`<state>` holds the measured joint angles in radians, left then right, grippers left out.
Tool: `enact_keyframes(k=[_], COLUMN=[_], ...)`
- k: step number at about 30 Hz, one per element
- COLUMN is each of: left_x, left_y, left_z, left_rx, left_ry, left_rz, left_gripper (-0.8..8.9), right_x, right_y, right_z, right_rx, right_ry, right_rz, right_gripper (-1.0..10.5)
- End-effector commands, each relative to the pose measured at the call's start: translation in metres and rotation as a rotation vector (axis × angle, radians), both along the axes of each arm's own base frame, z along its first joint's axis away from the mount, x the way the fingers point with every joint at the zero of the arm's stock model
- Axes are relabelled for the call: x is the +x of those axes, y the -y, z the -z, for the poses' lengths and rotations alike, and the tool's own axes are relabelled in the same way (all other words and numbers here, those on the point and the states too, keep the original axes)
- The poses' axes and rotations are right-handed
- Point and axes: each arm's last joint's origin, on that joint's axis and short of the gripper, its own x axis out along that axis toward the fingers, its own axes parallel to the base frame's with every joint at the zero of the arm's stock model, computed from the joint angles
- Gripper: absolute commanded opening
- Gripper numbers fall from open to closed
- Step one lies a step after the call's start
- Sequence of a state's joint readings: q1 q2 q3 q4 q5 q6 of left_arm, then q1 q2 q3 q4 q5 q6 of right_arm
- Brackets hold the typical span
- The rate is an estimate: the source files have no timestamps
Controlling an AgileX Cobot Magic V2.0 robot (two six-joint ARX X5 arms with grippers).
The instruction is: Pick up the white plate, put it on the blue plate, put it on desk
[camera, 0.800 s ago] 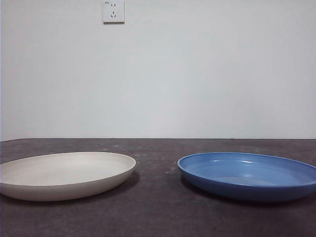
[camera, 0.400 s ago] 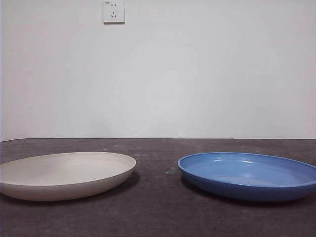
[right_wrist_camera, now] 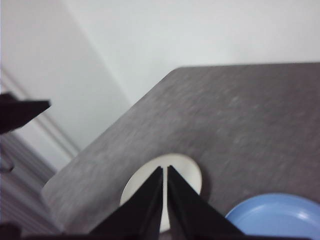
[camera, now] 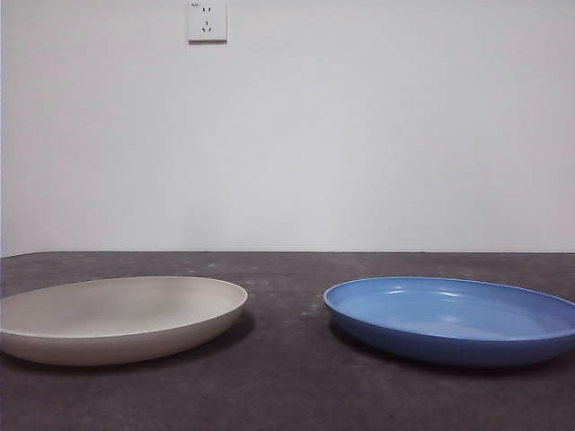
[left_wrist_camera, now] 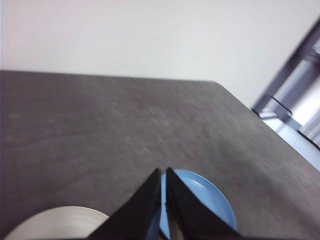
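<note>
- Far left, front view: the white plate sits flat on the desk. Cream, matte, plain rim, wide and shallow, nothing in it. Nobody's touching it.
- Bare strip of desk in the middle, so the two plates are near each other but clearly apart, not touching.
- On the right is the blue plate, glossy with a low curved rim, also flat on the desk and empty. Looks about the same width as the white one.
- Up on the wall there's a wall socket, nothing to do with the job.
- Neither arm shows in the front view, so both look to be high above the table.
- Left gripper: jaws pressed nearly together, just a sliver between the tips, holding nothing. It looks down over both plates from well above.
- Right gripper: same deal, jaws practically closed and empty, tips lined up over the white plate from far up.
- My read: this is the very start, the pick hasn't begun.
- Next move, I'd guess: one gripper has to spread its jaws, drop down to the white plate's rim and pinch it. With a rim that low and thin, it probably needs a shallow angle to get a jaw under the edge.
</note>
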<state>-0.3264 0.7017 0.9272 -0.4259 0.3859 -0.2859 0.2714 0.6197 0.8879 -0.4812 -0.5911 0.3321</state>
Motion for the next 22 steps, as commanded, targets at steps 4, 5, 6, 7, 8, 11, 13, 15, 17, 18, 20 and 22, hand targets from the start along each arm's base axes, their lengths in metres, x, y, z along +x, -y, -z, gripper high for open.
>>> enact_keyframes(k=[4,5,6,7,8,11,13,15,17,18,20,22], left_x=[-0.003,-0.004,-0.004,-0.004,-0.005,-0.005,-0.005,-0.005,-0.005,-0.005,-0.005,-0.005], left_y=[0.002,0.002,0.002,0.002,0.002,0.002,0.001,0.001,0.001,0.001,0.001,0.001], left_z=[-0.002,-0.001,0.000,0.002,0.003,0.006,0.006,0.006,0.006,0.006,0.006,0.006], left_rx=[0.016,0.021,0.026,0.030,0.036,0.044,0.045,0.045,0.045,0.045,0.045,0.044], left_ry=[-0.018,-0.033,-0.047,-0.060,-0.075,-0.100,-0.104,-0.103,-0.103,-0.103,-0.103,-0.104], left_rz=[0.035,0.035,0.036,0.036,0.036,0.036,0.036,0.036,0.036,0.036,0.036,0.035], left_gripper=[0.30,0.30,0.32,0.41,0.77,2.77,4.26,5.78,6.66,6.86,6.89,6.88], right_x=[-0.002,-0.003,-0.003,-0.003,-0.003,-0.003,-0.003,-0.002,-0.002,-0.002,-0.002,-0.002], right_y=[0.000,0.000,0.000,0.000,0.000,0.000,0.000,0.000,0.001,0.001,0.001,0.001], right_z=[0.002,0.003,0.003,0.003,0.003,0.003,0.003,0.003,0.004,0.004,0.004,0.004], right_rx=[-0.070,-0.077,-0.079,-0.082,-0.084,-0.086,-0.087,-0.090,-0.097,-0.100,-0.101,-0.101], right_ry=[0.011,0.006,0.002,0.002,0.002,0.006,0.006,0.005,0.001,-0.002,-0.003,-0.003], right_rz=[-0.042,-0.042,-0.043,-0.044,-0.040,-0.038,-0.036,-0.021,0.002,0.012,0.013,0.012], right_gripper=[0.1,0.1,0.1,0.1,0.1,0.1,0.8,2.9,5.0,5.6,6.2,6.2])
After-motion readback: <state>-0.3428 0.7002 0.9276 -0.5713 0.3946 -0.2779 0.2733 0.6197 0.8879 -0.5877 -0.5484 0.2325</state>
